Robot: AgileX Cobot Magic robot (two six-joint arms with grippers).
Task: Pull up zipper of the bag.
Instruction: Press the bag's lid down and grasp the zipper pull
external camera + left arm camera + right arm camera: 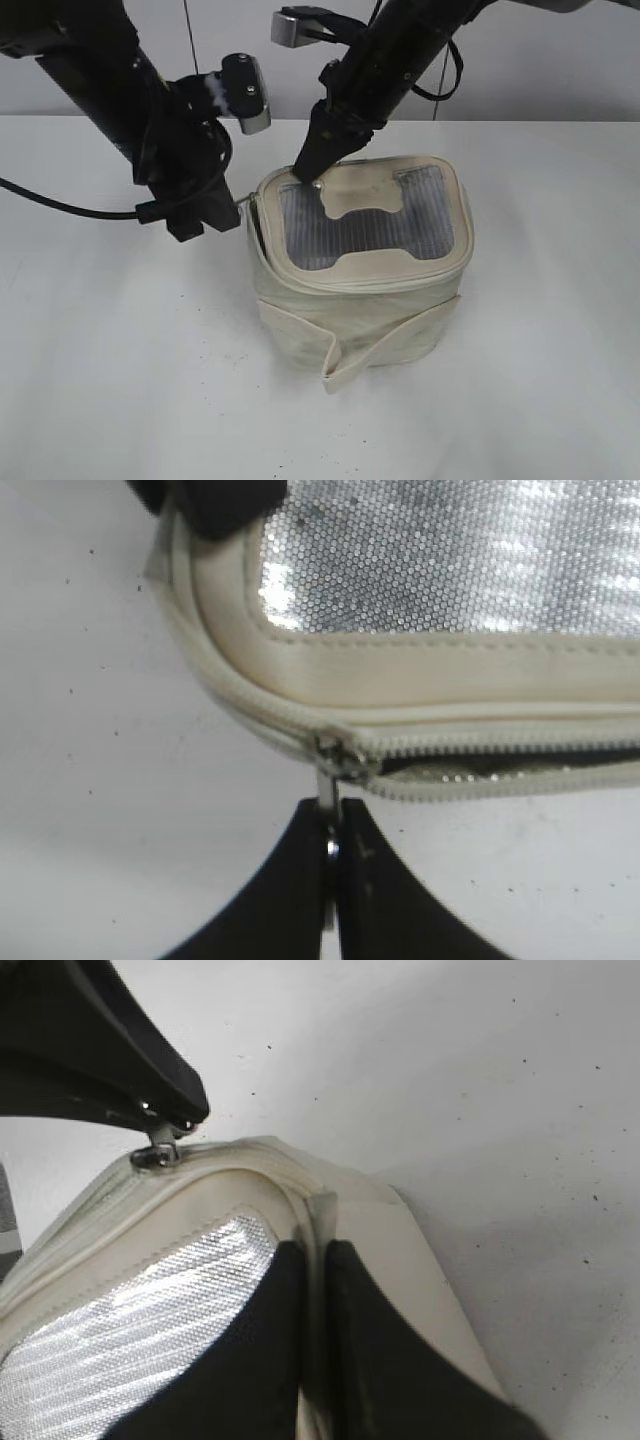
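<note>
The cream bag (360, 300) stands upright mid-table, with its grey H-panel lid (365, 225) facing up and the wide strap across the front. The zipper (480, 742) runs round the lid edge. Its silver slider (336, 756) sits at the bag's back-left corner; the zip is closed behind the slider and gapes open in front of it. My left gripper (332, 815) is shut on the slider's metal pull, beside the bag's left side (232, 203). My right gripper (316, 1256) is shut on the lid's raised cream edge near the back-left corner (310, 176). The slider also shows in the right wrist view (160, 1150).
The bag stands on a white table (120, 380) with small dark specks. A black cable (60, 205) trails from the left arm across the table's left side. A pale wall (560, 70) runs behind the table's far edge.
</note>
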